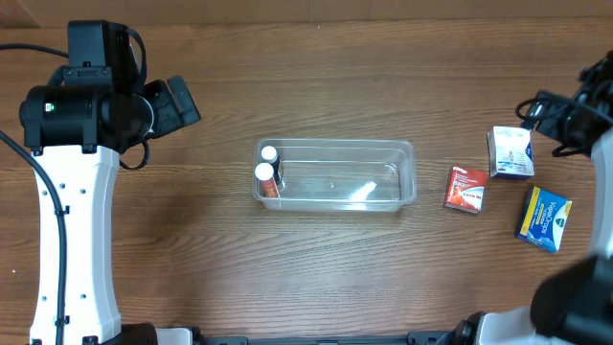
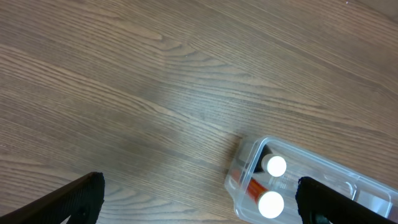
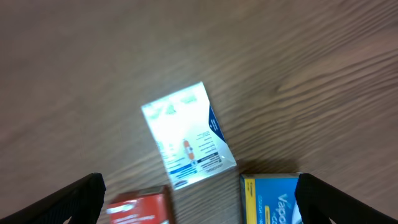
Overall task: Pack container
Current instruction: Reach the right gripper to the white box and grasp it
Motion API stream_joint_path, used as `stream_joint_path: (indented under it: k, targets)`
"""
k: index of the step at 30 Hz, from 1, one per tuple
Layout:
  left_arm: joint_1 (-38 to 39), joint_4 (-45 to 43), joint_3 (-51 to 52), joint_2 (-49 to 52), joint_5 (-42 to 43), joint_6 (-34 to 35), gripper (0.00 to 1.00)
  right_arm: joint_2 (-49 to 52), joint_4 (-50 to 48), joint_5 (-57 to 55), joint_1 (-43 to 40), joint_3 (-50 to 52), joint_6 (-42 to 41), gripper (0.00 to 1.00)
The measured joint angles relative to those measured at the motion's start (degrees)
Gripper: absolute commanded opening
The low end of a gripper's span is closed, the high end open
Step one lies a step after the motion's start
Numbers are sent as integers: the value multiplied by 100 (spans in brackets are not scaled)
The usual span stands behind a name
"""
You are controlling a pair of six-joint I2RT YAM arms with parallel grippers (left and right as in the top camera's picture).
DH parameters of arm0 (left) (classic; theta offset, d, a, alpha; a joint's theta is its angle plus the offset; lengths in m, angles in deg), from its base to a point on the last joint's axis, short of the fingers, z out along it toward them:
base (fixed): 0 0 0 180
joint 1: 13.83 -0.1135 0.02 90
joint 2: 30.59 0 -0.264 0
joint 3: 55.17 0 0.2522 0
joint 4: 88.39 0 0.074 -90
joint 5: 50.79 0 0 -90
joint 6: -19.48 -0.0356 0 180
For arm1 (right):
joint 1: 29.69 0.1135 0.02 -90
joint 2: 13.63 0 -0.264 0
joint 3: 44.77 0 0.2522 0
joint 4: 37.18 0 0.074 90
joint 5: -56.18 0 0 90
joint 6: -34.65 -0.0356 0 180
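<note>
A wooden desk seen from above, with a robot arm at each side. The container, a clear plastic bin with rounded corners, lies at the middle of the desk with its long side running left to right. At its left end are two small bottles with white caps, one beside the other.

The left arm rises along the left edge of the overhead view, white lower link upright and dark upper joints bent toward the middle. The left tool hangs over bare wood, well to the left of the container. Its two dark fingers are spread wide with nothing between them. The left wrist camera catches the container's corner and both caps at lower right.

The right arm reaches in from the right edge. The right tool is over a white box, its fingers also spread wide and holding nothing. Three boxes lie right of the container, apart from it: a red box nearest, the white box behind it, and a blue and yellow box farthest right
</note>
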Motion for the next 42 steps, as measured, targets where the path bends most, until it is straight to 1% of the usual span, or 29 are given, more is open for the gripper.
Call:
stream_joint_path:
  k: [4,7,16,32,42]
  targets:
    - [0,-9,0,2,22,0,100,772,-2,208,24,2,380,100]
    - [0,-20,0,7,39,0,100,1169,-28,317,114,4,586,100]
    - [0,-22,0,256,46,-2,100,1930,-201,136,173,4,721,100]
    - [0,-22,0,328,57,-2,100,1989,-243,-52,173,0,728,100]
    - [0,-24,0,328,59,-2,100,1993,105,11,173,-332,737,100]
